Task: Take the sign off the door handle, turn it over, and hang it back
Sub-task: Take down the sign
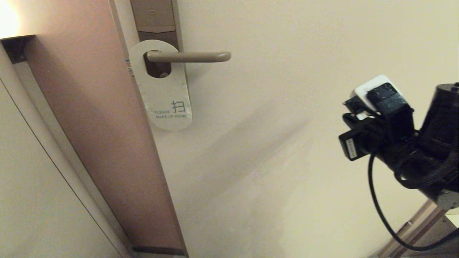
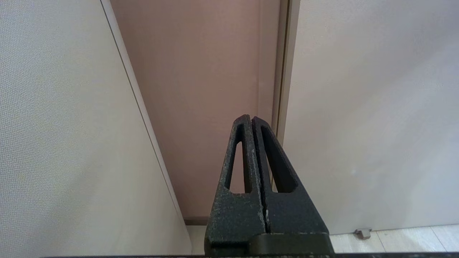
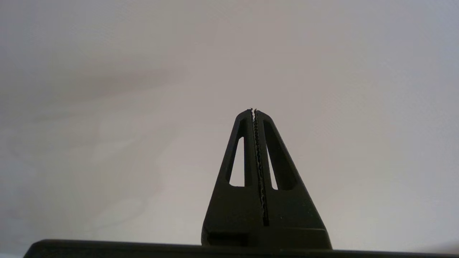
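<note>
The sign (image 1: 165, 96) hangs on the door handle (image 1: 195, 56) by its oval hole. Its white side faces out, reading "PLEASE MAKE UP ROOM". The handle is a bronze-grey lever on a tall lock plate (image 1: 154, 18). My right arm (image 1: 391, 136) is low at the right, well away from the sign. In the right wrist view the right gripper (image 3: 253, 110) is shut and empty, facing the bare door face. In the left wrist view my left gripper (image 2: 251, 117) is shut on nothing and points at the lower door frame. The left arm is out of the head view.
A brown door frame strip (image 1: 107, 150) runs down beside the lock plate, with a pale wall (image 1: 32, 186) to its left. A small door stop (image 2: 363, 233) sits on the floor at the door's foot. A lamp glows at the upper left (image 1: 7, 19).
</note>
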Robot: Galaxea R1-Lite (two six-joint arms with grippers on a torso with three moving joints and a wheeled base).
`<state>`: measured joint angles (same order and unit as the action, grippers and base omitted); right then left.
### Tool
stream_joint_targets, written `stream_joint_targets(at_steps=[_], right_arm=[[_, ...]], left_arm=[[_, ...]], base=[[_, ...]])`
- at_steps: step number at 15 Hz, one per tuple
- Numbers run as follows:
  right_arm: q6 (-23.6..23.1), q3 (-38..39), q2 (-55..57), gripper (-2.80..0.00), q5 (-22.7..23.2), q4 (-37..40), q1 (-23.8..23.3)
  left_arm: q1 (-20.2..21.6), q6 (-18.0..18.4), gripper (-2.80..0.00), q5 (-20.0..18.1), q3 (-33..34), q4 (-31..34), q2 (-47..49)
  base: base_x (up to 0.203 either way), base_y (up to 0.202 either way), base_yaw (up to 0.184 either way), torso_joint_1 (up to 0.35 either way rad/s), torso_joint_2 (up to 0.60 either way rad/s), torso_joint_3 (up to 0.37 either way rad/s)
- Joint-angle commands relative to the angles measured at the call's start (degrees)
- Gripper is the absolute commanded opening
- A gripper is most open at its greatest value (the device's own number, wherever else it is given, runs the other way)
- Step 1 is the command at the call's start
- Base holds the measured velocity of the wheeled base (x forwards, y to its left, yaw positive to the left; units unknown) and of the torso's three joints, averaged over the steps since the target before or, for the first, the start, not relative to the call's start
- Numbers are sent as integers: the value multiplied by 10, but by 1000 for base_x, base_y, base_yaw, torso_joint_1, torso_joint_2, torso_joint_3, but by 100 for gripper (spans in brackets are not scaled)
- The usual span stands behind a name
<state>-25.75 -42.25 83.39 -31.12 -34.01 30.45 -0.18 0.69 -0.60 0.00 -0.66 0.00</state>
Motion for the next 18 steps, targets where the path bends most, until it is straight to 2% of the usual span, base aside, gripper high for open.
stream_joint_targets(at_steps=[1, 3, 5, 7, 10, 13, 15, 18], right_arm=[[-1, 40, -69, -280, 34, -2, -72], [8, 78, -122, -280, 87, -1, -158], [47, 100, -185, -280, 129, 13, -200], [88, 154, -242, -280, 140, 22, -208], [127, 292, -346, -280, 154, 22, -209], [176, 397, -437, -280, 164, 6, -206], [201, 422, -486, -280, 177, 31, -205], [222, 422, -556, -280, 228, 141, -219]], left_arm=[[0, 0, -280, 0, 0, 0, 1], [0, 0, -280, 0, 0, 0, 1], [0, 0, -280, 0, 0, 0, 1], [0, 0, -280, 0, 0, 0, 1], [0, 0, -280, 0, 0, 0, 1], [0, 0, -280, 0, 0, 0, 1], [0, 0, -280, 0, 0, 0, 1], [0, 0, -280, 0, 0, 0, 1]], base=[[0, 0, 0, 0, 0, 0], [0, 0, 0, 0, 0, 0], [0, 0, 0, 0, 0, 0], [0, 0, 0, 0, 0, 0], [0, 0, 0, 0, 0, 0], [0, 0, 0, 0, 0, 0], [0, 0, 0, 0, 0, 0], [0, 0, 0, 0, 0, 0]])
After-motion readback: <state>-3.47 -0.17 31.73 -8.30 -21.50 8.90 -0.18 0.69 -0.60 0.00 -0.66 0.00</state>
